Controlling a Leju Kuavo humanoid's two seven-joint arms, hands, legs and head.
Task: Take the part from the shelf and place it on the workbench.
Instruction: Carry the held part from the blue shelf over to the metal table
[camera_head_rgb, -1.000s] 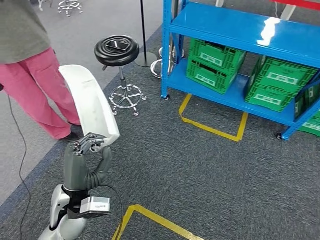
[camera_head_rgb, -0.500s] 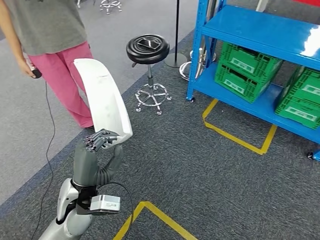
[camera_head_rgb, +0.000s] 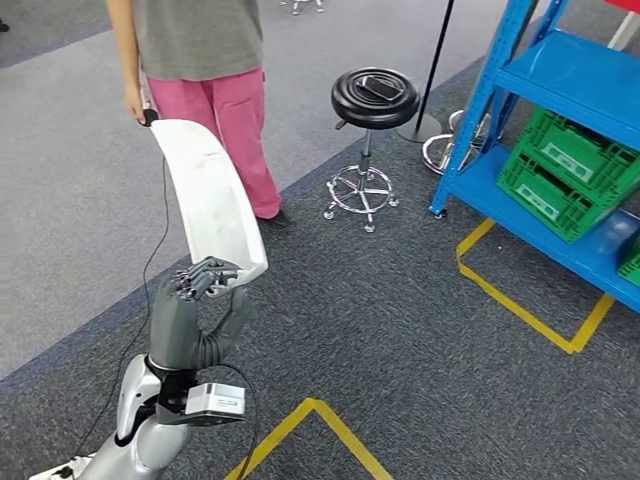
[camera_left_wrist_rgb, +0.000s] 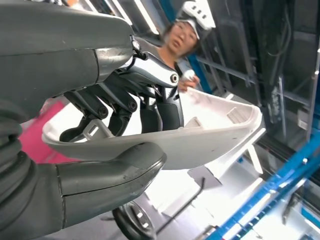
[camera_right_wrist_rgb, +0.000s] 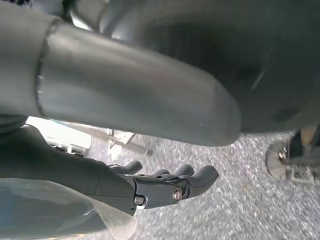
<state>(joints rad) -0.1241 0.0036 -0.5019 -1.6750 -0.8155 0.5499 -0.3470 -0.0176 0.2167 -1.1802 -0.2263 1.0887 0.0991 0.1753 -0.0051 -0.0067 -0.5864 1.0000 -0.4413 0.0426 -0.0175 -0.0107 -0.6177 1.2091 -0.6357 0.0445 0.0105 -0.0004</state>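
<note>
The part is a long, curved white shell (camera_head_rgb: 207, 195), and it stands upright out of my left hand (camera_head_rgb: 185, 315) at the lower left of the head view. That hand grips the part's lower end, fingers over the rim and thumb beneath. The left wrist view shows the same hold: the white part (camera_left_wrist_rgb: 211, 135) lies clamped between dark fingers (camera_left_wrist_rgb: 166, 107) and the thick grey thumb (camera_left_wrist_rgb: 113, 175). My right hand (camera_right_wrist_rgb: 162, 185) hangs over grey carpet in the right wrist view, its fingers stretched out with nothing in them.
A person in pink trousers (camera_head_rgb: 219, 110) stands close behind the part, holding a cabled device. A black stool (camera_head_rgb: 375, 98) stands beside the blue shelf (camera_head_rgb: 558, 75), which holds green crates (camera_head_rgb: 562, 170). Yellow tape lines (camera_head_rgb: 528, 310) mark the carpet.
The whole picture has slid to the right, so the camera has turned left, away from the shelf. The white part stays in my left hand's grip.
</note>
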